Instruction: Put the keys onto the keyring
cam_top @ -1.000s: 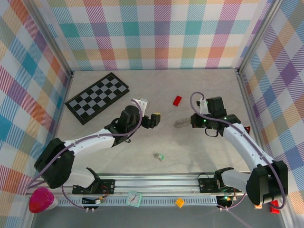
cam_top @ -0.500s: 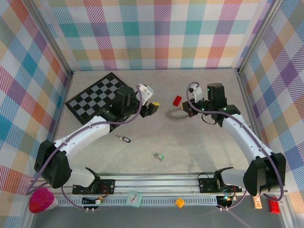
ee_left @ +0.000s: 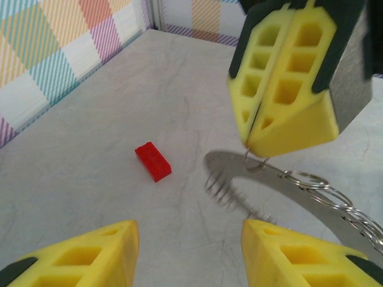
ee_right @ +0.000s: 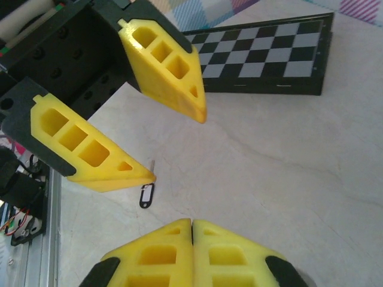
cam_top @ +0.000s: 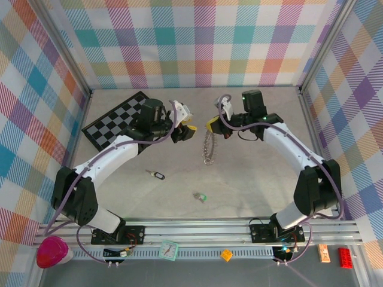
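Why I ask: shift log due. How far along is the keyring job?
Done: the silvery-grey metal chain keyring hangs from the shut right claw. In hand: the left claw, jaws apart, faces it closely, holding nothing. Left: the silver black-headed key and the silver green-headed key lie loose on the pale table, neither threaded on.

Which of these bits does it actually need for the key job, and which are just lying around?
For the job: keyring chain, black-headed key, green-headed key.
Just lying about: chequerboard, red block.
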Robot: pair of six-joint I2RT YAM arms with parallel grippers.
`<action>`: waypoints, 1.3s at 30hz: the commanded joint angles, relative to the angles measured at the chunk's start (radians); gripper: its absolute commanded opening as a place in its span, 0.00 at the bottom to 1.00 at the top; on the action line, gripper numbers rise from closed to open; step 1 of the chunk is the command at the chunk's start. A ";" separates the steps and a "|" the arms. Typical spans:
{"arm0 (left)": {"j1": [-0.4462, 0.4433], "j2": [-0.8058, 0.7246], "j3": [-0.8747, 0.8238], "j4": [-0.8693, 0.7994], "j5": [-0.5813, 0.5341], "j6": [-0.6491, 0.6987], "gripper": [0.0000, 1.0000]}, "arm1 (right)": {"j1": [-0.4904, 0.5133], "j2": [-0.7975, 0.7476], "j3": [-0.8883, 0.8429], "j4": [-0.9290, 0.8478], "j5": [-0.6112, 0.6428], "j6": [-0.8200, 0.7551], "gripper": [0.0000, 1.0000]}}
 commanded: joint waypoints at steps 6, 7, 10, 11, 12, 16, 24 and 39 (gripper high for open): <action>0.025 0.000 -0.091 0.059 0.186 0.049 0.41 | 0.041 0.042 0.047 0.026 -0.115 -0.097 0.00; 0.025 -0.004 -0.109 0.076 0.195 0.048 0.41 | 0.044 0.041 0.037 0.029 -0.123 -0.106 0.00; 0.027 -0.007 -0.150 0.133 0.224 0.028 0.38 | 0.054 0.035 0.017 0.030 -0.142 -0.139 0.00; 0.027 -0.007 -0.161 0.154 0.238 0.025 0.36 | 0.056 0.030 0.012 0.029 -0.149 -0.148 0.00; 0.027 -0.007 -0.178 0.181 0.259 0.023 0.34 | 0.058 0.026 0.005 0.031 -0.153 -0.155 0.00; 0.028 -0.009 -0.234 0.299 0.332 0.022 0.27 | 0.075 -0.001 -0.027 0.025 -0.133 -0.201 0.00; 0.028 -0.007 -0.287 0.384 0.391 0.017 0.26 | 0.113 -0.020 -0.045 -0.059 -0.063 -0.296 0.00; 0.029 -0.003 -0.275 0.317 0.434 0.045 0.14 | 0.149 -0.016 -0.042 -0.087 -0.044 -0.352 0.00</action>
